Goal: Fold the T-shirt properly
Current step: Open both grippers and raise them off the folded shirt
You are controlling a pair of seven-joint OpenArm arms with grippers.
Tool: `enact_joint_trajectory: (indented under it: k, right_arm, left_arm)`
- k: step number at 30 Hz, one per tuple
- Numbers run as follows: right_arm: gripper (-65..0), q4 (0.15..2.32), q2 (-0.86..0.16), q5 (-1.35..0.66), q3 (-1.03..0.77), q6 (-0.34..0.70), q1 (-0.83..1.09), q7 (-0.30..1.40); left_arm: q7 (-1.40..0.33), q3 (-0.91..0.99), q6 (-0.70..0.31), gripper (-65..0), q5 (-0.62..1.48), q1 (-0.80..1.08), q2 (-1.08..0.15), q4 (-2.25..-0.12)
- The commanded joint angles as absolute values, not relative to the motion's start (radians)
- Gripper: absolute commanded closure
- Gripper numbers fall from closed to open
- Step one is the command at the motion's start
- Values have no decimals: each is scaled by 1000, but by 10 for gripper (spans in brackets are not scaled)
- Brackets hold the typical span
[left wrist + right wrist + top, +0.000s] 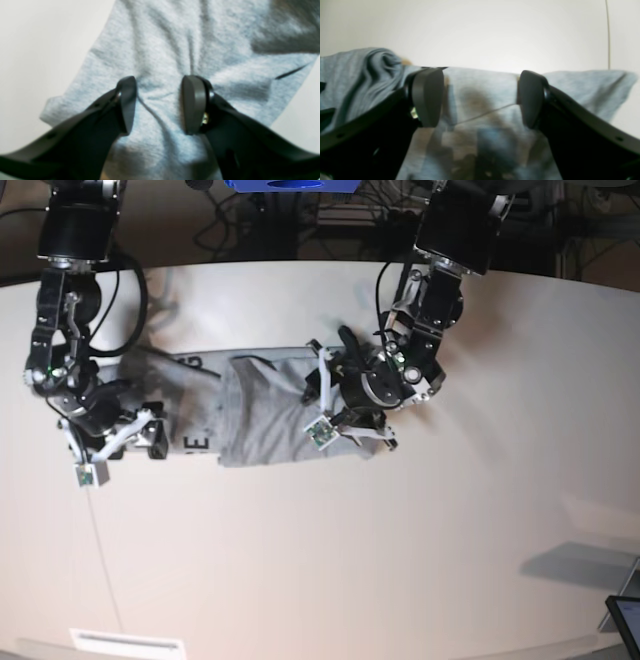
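The T-shirt (265, 415) lies crumpled on the white table, heather-grey, with black lettering (198, 442) showing near its left end. My left gripper (322, 395) stands over the shirt's right half. In the left wrist view it (158, 80) is part open, both pads held above the T-shirt (175, 37), with a pucker of cloth between them. My right gripper (130, 442) is at the shirt's left edge. In the right wrist view it (480, 75) is wide open, its pads straddling the edge of the T-shirt (357, 72), nothing pinched.
The white table (400, 560) spreads wide in front of the shirt. A thin wire (98, 530) runs toward the front edge, where a white label strip (125, 643) lies. A tablet corner (625, 620) shows at the bottom right. Cables crowd the back.
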State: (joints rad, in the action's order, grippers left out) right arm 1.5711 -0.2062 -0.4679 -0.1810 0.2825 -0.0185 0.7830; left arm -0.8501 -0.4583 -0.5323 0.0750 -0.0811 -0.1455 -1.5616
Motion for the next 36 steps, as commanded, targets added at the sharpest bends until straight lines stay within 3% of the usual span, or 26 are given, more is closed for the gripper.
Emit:
enact_joint_trajectory:
  k: [1,12,17,23,36]
  right_arm:
    - [-457,1590,-220,-479,-183,286,-47,763]
    - [-456,1596,-251,-489,-194,286,-64,816]
    - [-456,1666,-202,-486,-283,286,-53,816]
    - [-456,1710,-216,-483,-326,286,-39,866]
    - [-456,1712,-213,-487,-317,291,18,875]
  left_arm:
    - [-986,-453,-535,-294,-25,-67,-180,-1564]
    - [-987,-432,-541,-294,-15,-48,-255,-1675]
    - [-987,-260,-539,-294,-22,-28,-226,-1825]
    - [-987,-108,-539,-294,-25,2,-239,-1896]
    - [-987,-12,-595,-294,-24,94,-249,-1948]
